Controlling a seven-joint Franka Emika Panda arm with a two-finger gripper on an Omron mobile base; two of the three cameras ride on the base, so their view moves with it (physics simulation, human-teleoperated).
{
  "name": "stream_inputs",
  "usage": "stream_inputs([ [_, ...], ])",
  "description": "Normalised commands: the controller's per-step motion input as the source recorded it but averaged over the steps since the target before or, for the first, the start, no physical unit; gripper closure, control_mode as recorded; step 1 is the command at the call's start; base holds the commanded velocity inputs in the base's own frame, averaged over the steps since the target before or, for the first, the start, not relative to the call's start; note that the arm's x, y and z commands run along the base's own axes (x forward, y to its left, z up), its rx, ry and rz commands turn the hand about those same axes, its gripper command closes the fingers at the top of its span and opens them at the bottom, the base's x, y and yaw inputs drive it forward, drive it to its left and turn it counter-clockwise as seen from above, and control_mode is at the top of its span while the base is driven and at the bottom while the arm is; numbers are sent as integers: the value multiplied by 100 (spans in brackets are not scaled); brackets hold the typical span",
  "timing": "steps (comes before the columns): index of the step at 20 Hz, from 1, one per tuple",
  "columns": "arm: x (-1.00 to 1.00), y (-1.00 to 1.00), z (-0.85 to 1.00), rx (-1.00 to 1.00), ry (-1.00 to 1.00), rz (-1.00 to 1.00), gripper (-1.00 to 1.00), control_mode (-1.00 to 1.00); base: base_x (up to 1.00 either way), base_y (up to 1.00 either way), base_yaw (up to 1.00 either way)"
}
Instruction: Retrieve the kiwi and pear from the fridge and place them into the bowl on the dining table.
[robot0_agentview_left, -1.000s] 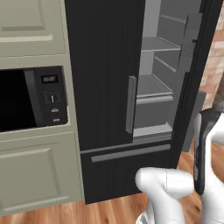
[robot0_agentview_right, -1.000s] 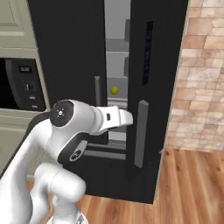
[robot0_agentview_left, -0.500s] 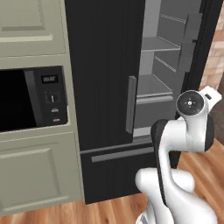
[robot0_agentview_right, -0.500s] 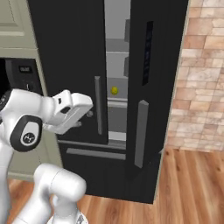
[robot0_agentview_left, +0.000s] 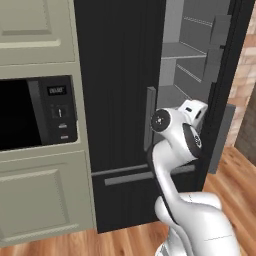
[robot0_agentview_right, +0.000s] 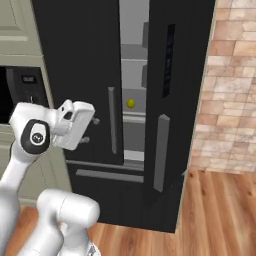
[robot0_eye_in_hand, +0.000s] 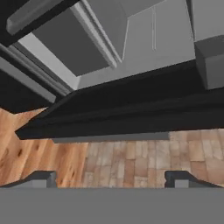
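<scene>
The black fridge stands with its left door shut and its right door swung partly open, so a narrow strip of grey shelves shows. On a shelf in that gap lies the small yellow pear. My gripper hangs in front of the left door, left of the gap and a little lower than the pear. In the hand view the gripper is open, its tips wide apart with nothing between them, facing the fridge door's lower edge and the wood floor. The kiwi, the bowl and the dining table are out of view.
A built-in black microwave sits in cream cabinets left of the fridge. A brick wall rises on the right over the wood floor. The open door's long grey handle sticks out beside the gap.
My hand has pulled back from the open door's handle and swung left in front of the shut door. The jaws have gone from shut to open. The fridge and pear have not moved.
</scene>
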Motion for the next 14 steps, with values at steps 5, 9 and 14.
stream_inputs([
  [5,100,-31,-30,-1,26,0,-100,-100,0,0,0],
  [9,100,-44,-1,0,26,0,-100,-100,0,0,0],
  [14,100,-38,-26,0,14,0,-100,-100,0,0,0],
])
